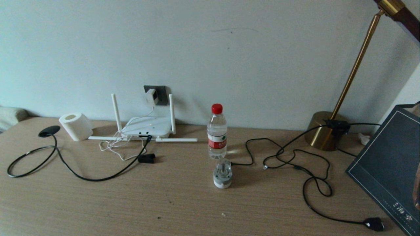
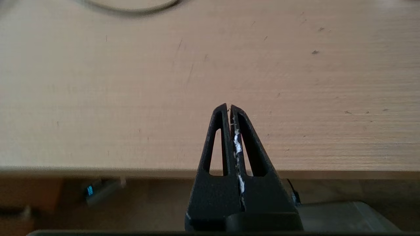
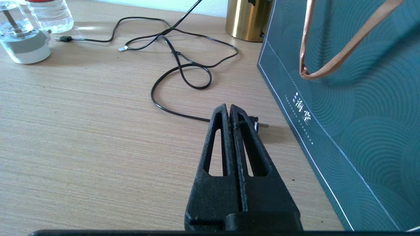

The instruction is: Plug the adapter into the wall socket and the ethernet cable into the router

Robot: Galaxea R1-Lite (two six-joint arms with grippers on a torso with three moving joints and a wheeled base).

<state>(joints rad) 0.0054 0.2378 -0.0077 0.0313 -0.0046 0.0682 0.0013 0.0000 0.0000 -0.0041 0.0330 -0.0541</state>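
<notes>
The white cube adapter sits in the grey wall socket. The thin black ethernet cable meets the flat white router on the grained wooden table. Left gripper and right gripper, ribbed black wedges, are pressed together, holding nothing.

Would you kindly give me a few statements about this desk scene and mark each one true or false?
1. The adapter sits in the wall socket. True.
2. The ethernet cable runs up to the router. True.
3. The water bottle has a blue cap. False: the cap is red.
4. The left end effector holds the white cord. False: it is shut and empty, over bare table.
5. The right end effector is shut, near a dark gift bag. True.
6. The toilet roll stands right of the bottle. False: it is on the left.
</notes>
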